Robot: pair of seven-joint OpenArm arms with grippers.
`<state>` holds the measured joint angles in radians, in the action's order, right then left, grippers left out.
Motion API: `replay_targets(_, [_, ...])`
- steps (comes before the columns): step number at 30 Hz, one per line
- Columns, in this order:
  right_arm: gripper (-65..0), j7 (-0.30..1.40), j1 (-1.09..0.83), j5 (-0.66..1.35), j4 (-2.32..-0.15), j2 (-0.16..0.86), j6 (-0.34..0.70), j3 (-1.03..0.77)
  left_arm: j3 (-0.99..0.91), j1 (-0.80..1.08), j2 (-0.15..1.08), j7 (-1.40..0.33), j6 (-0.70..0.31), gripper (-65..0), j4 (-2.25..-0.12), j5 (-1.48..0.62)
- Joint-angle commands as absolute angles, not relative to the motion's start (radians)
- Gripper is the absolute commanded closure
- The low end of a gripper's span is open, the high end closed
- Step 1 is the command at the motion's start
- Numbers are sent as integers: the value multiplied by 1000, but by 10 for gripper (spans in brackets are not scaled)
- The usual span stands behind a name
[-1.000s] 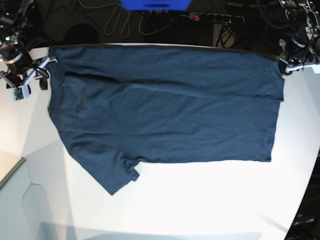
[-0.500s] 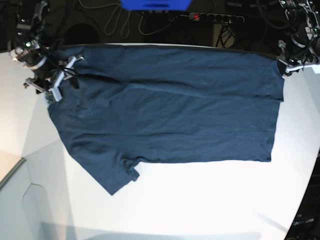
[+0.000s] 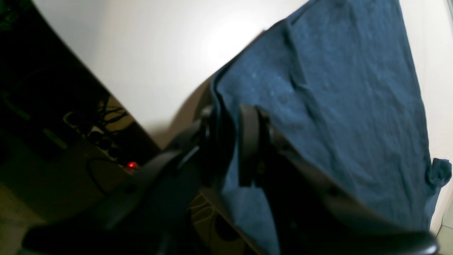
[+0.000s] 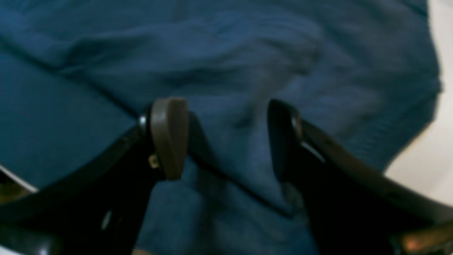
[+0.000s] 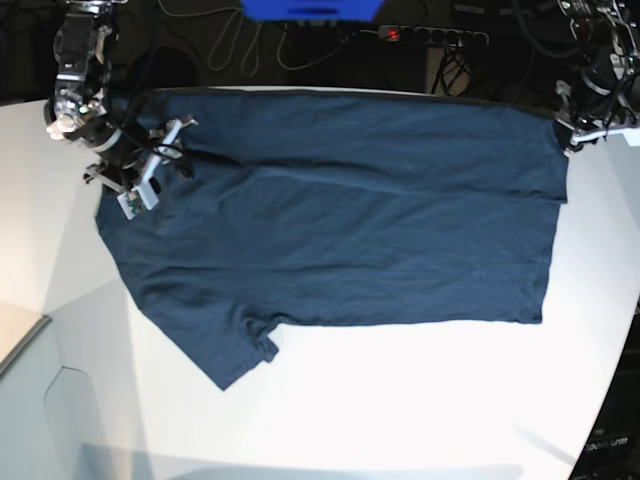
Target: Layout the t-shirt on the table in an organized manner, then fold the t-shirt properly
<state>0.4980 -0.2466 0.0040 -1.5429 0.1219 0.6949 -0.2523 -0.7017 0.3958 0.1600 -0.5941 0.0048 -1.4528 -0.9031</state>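
Observation:
The dark navy t-shirt (image 5: 340, 220) lies spread flat across the white table (image 5: 400, 400), one sleeve (image 5: 245, 350) pointing to the near left. My right gripper (image 5: 177, 147) hovers over the shirt's far left part; in the right wrist view the right gripper (image 4: 226, 138) is open, with the rumpled t-shirt (image 4: 226, 53) below both fingers. My left gripper (image 5: 571, 135) sits at the shirt's far right corner. In the left wrist view the left gripper (image 3: 228, 141) has its jaws narrowly apart with the t-shirt (image 3: 336, 88) edge running between them; whether they pinch it is unclear.
Behind the table's far edge lie a power strip (image 5: 430, 35) with a red light, loose cables and a blue object (image 5: 310, 8). The shirt's far hem runs along that edge. Bare table (image 3: 159, 53) lies beside the shirt's corner.
My right arm has swung from the table's left edge to the right, over the shirt's far left part, and its jaws have widened. The left arm and the shirt have stayed put.

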Motion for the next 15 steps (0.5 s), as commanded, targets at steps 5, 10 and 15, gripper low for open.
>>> replay_targets(5, [-365, 479, -280, 16, -1609, 154, 698, -255, -710, 394, 173, -578, 1, -105, -1465, -917])
replay_targets(10, [-365, 478, -283, 16, -1595, 162, 698, -232, -710, 380, 173, -579, 1, -105, -1463, -917])
replay_targets(15, [-363, 476, -277, 15, -1547, 162, 698, -228, -710, 380, 173, -581, 1, -105, -1463, -917])
